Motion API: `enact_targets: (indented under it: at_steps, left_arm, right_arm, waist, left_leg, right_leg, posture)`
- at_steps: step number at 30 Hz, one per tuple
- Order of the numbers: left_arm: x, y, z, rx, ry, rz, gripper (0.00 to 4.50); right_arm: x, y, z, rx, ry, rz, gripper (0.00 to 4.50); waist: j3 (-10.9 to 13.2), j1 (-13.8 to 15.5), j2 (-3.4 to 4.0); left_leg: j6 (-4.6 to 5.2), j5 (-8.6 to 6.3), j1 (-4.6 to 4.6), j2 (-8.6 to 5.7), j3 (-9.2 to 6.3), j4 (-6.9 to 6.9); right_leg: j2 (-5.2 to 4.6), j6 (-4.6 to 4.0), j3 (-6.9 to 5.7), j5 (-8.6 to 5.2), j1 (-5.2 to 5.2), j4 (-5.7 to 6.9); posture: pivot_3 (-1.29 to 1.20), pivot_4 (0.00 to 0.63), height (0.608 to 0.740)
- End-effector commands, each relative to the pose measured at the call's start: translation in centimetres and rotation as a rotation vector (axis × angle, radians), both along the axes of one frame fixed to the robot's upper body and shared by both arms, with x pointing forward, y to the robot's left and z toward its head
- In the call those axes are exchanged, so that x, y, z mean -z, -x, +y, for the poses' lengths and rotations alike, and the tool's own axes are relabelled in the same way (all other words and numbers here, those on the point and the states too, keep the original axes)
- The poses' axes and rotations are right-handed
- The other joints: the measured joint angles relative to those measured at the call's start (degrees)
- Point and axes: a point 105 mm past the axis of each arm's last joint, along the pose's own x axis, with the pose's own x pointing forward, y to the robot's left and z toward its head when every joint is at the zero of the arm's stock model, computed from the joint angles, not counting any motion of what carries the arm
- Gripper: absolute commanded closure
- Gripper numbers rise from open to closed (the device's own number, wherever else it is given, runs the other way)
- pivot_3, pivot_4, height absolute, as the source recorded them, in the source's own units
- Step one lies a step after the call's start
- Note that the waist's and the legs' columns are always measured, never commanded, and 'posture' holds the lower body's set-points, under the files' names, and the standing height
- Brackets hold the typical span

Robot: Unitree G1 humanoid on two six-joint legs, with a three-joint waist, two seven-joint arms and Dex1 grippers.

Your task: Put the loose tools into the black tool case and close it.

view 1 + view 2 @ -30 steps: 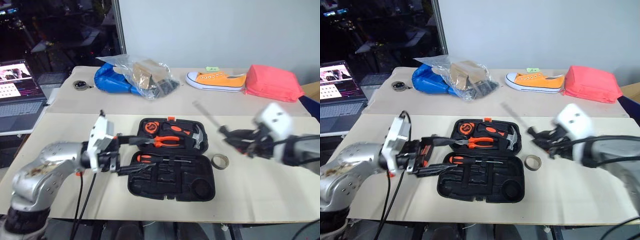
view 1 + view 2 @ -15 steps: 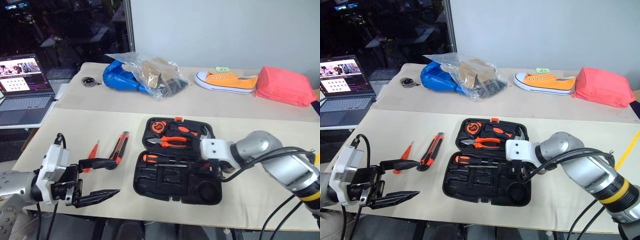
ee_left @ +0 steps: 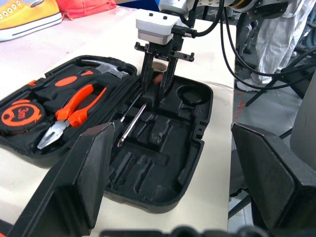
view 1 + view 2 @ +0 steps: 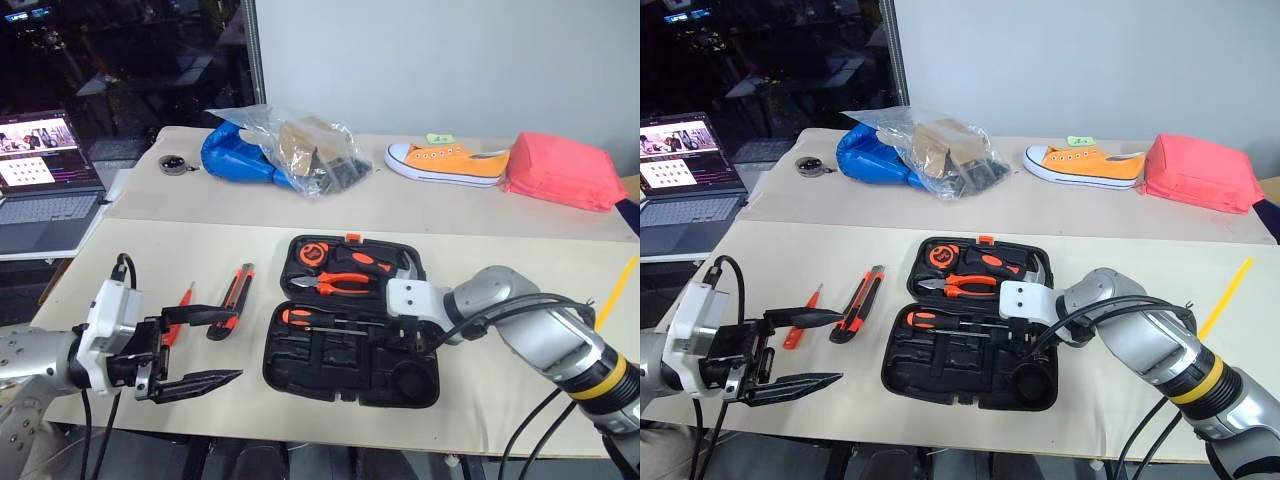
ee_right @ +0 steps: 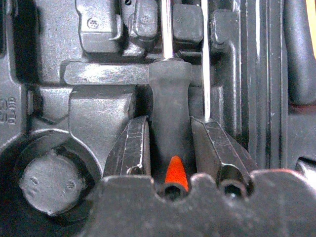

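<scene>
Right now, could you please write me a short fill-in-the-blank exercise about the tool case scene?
1. The right gripper is shut on a ____ inside the black tool case.
2. The utility knife lies on the ____, outside the case.
3. The left gripper is ____, holding nothing.
4. The orange-handled pliers sit in the case's ____ half.

Missing words: screwdriver; table; open; far

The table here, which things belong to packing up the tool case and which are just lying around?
For the job: black tool case, open; screwdriver between the right gripper fingers over the case; utility knife; red screwdriver.

Lying about: orange shoe, red pouch, plastic bag, laptop.
</scene>
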Motion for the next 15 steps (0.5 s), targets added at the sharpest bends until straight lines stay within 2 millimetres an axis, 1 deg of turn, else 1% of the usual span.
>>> enact_targets:
  at_steps: [1,2,3,5,6,9,11,12,13,15]
  left_arm:
    - [-0.3,-0.2,-0.1,0.027,-0.016,-0.038,0.45]
    - [-0.3,-0.2,-0.2,0.032,-0.016,-0.038,0.45]
    - [-0.2,-0.2,-0.2,0.034,-0.015,-0.039,0.45]
    - [-0.2,-0.3,-0.2,0.037,-0.015,-0.039,0.45]
    - [-0.1,-0.3,-0.2,0.038,-0.014,-0.040,0.45]
    - [0.0,-0.5,-0.2,0.039,-0.011,-0.041,0.45]
    - [0.0,-0.6,-0.2,0.041,-0.010,-0.041,0.45]
    - [0.1,-0.6,-0.2,0.044,-0.009,-0.042,0.45]
    - [0.1,-0.7,-0.3,0.047,-0.007,-0.042,0.45]
    - [0.1,-0.7,-0.4,0.053,-0.004,-0.041,0.45]
  right_arm:
    - [0.1,0.9,0.2,-0.019,0.003,0.029,3.08]
    - [0.1,1.0,0.3,-0.027,0.003,0.028,2.58]
    - [0.1,1.1,0.3,-0.031,0.001,0.026,2.42]
    - [-0.3,1.1,0.4,-0.033,-0.009,0.012,1.79]
    - [-0.9,1.1,0.5,-0.026,-0.038,0.003,1.45]
    - [-3.4,1.1,1.3,-0.052,-0.160,-0.057,1.45]
    - [-4.6,1.5,1.6,-0.064,-0.241,-0.058,1.45]
    - [-5.3,1.8,1.9,-0.091,-0.308,-0.064,1.45]
    - [-5.8,2.0,2.1,-0.104,-0.369,-0.073,1.70]
    - [-6.4,2.0,2.2,-0.072,-0.475,-0.062,2.19]
  waist:
    - [0.00,0.04,0.00]
    - [0.00,0.05,0.00]
    - [0.00,0.06,0.00]
    - [0.00,0.03,-0.01]
    - [-0.02,-0.09,-0.03]
    - [-0.01,-0.27,-0.06]
    - [-0.01,-0.33,-0.06]
    - [0.00,-0.25,-0.07]
    - [0.00,-0.11,-0.08]
    - [0.00,0.04,-0.09]
  left_leg:
    - [0.00,0.00,0.00,0.00,0.00,0.00]
    - [0.00,0.00,-0.01,-0.01,0.00,-0.01]
    - [0.00,0.00,-0.01,-0.01,0.00,-0.02]
    - [0.00,0.00,-0.03,-0.01,-0.01,-0.05]
    - [0.00,-0.01,-0.03,0.00,-0.01,-0.07]
    - [0.01,-0.05,-0.05,0.06,-0.05,-0.09]
    - [0.01,-0.05,-0.10,0.05,-0.04,-0.10]
    - [0.01,-0.05,-0.12,0.05,-0.05,-0.09]
    - [0.01,-0.05,-0.12,0.04,-0.07,-0.09]
    - [0.01,-0.05,-0.10,0.01,-0.08,-0.06]
  right_leg:
    - [0.00,0.00,0.00,0.00,0.00,-0.01]
    - [0.00,0.00,-0.01,0.00,-0.01,-0.01]
    - [0.01,0.00,-0.01,0.00,-0.02,-0.01]
    - [0.03,0.00,-0.02,-0.01,-0.03,-0.01]
    - [0.05,-0.01,-0.02,-0.01,-0.05,-0.01]
    - [0.14,-0.06,-0.03,-0.03,-0.06,0.01]
    - [0.15,-0.07,-0.02,-0.04,-0.14,0.05]
    - [0.16,-0.07,-0.03,-0.04,-0.14,0.05]
    - [0.15,-0.06,-0.04,-0.04,-0.12,0.04]
    - [0.13,-0.05,-0.07,-0.04,-0.04,0.01]
  posture:
    - [0.00,0.150,0.740]
    - [0.00,0.150,0.740]
    - [0.00,0.150,0.740]
    - [0.00,0.150,0.740]
    - [0.00,0.150,0.740]
    - [0.00,0.150,0.740]
    - [0.00,0.150,0.740]
    - [0.00,0.150,0.740]
    - [0.00,0.150,0.740]
    - [0.00,0.150,0.740]
